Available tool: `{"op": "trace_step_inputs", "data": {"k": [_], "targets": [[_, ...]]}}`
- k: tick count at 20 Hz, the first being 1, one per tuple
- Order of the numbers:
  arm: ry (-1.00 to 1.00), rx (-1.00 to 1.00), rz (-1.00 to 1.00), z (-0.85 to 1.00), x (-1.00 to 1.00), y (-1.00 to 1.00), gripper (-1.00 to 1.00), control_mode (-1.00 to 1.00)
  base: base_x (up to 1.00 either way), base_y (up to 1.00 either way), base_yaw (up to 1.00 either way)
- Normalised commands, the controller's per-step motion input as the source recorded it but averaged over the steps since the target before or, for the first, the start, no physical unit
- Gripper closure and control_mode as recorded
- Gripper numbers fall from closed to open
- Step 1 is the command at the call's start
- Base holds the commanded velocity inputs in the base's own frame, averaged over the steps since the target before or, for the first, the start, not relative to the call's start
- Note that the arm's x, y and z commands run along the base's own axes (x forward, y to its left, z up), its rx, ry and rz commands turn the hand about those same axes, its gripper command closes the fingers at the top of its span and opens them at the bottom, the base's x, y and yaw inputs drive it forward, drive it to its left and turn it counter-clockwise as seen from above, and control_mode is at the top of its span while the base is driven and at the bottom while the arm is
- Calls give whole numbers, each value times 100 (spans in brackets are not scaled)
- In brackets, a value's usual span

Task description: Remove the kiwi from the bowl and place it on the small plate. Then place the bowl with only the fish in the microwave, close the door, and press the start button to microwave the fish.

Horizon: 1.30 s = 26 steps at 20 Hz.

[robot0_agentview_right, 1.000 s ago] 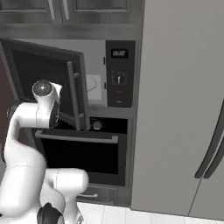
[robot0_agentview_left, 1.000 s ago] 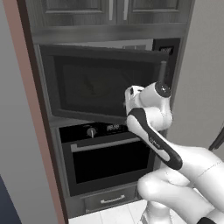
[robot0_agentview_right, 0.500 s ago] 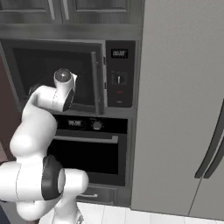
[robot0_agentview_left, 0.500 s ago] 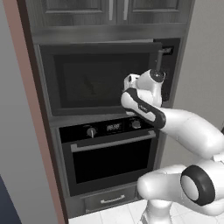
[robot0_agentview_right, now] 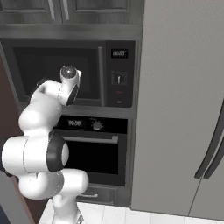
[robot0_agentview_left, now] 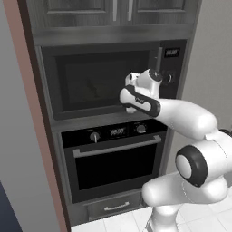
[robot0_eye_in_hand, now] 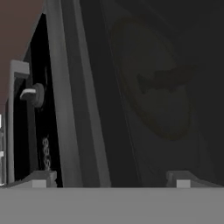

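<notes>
The microwave's door stands shut, its long grey handle beside the black control strip. From the right the same door and control strip show. My gripper is up against the door's lower right part, near the hand. In the hand view my gripper is open, fingertips wide apart with nothing between them. Through the tinted glass the bowl shows dimly, with the dark fish in it. The kiwi and the small plate are out of view.
A black oven with knobs and a horizontal bar handle sits under the microwave. Dark cabinets are above. A tall grey fridge stands to the right, and a brown side panel to the left.
The microwave door has swung from ajar to fully shut. My arm has followed it in, hand against the door, with the gripper open throughout.
</notes>
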Motion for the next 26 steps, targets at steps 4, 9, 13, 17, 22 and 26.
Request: {"op": "trace_step_inputs", "data": {"k": [4,9,13,17,22,26], "targets": [[8,0,0,-14,38,-9,-100,-100,0,0,0],[3,0,0,26,-82,-55,-100,-100,0,0,0],[0,0,0,14,-100,-91,-100,-100,0,0,0],[-3,7,0,-5,-95,-100,-100,-100,0,0,0],[-28,25,0,-15,-45,-89,-100,-100,0,0,0],[-18,29,0,-2,-6,-51,-100,-100,0,0,0]]}}
